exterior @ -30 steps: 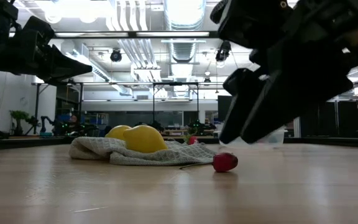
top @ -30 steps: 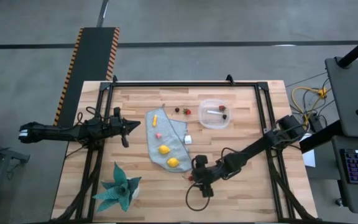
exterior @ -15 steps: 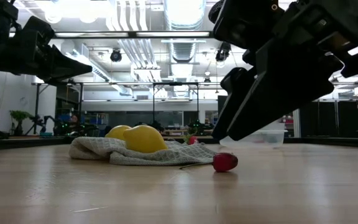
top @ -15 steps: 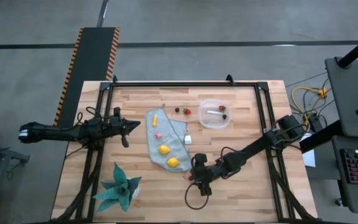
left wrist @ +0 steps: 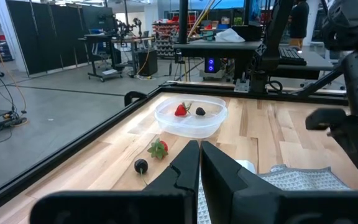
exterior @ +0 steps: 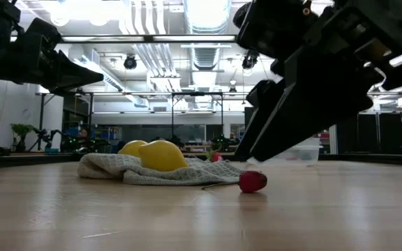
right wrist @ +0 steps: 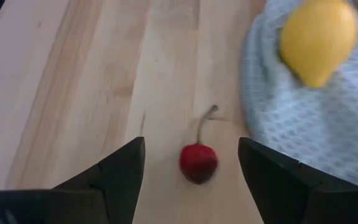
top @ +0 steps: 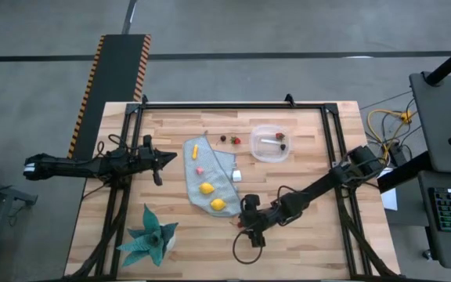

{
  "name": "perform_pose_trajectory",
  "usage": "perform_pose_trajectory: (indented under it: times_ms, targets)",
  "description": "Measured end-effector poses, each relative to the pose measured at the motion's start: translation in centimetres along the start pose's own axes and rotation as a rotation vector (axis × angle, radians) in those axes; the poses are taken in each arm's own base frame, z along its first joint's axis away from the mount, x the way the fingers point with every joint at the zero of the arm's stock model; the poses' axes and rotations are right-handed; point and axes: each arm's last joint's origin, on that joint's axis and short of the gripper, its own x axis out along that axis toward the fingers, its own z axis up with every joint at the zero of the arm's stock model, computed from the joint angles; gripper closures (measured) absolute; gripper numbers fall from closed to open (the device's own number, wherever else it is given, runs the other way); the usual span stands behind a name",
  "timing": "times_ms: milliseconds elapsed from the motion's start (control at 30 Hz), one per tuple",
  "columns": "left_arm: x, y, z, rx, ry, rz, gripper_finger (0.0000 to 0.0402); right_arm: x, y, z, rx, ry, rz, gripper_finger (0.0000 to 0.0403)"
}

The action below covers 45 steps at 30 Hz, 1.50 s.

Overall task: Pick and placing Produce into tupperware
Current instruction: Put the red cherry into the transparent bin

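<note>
we have the right gripper low over the bare wood, its fingers spread wide, and the cherry lies between them, centred in the gap but not yet touched. in the high view that gripper sits at about 5 o'clock from the near lemon, just off the corner of the grey-blue cloth. the cherry's stem runs away from the wrist, along the line of the fingers, with the lemon beyond it on the cloth. so we judge the closing line crosses the round body, not the stem. in the low view the cherry rests on the table just under the fingertips; how much height is left we can only guess, perhaps a little.

the tupperware lies at roughly 1 o'clock from the right gripper, well apart, already holding a strawberry and a dark piece.

the left gripper waits at the table's 9 o'clock side, fingers pressed together.
</note>
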Motion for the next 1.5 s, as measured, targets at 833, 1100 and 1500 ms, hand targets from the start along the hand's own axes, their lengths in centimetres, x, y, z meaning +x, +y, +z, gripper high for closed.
perform_pose_trajectory:
  times_ms: [833, 1100, 1500]
  targets:
    - [0.0, 0.0, 0.0, 0.0, 0.001, 0.0, 0.0402, 1.9, 0.0, -0.6, 0.023, 0.055, -0.026, 0.0156]
    - [0.0, 0.0, 0.0, 0.0, 0.001, 0.0, 0.0401, 1.9, 0.0, -0.7, 0.024, 0.06, -0.03, 0.0205]
    - [0.0, 0.0, 0.0, 0.001, 0.001, 0.0, 0.0402, 1.8, -0.1, -0.9, 0.021, 0.08, -0.036, 0.0355]
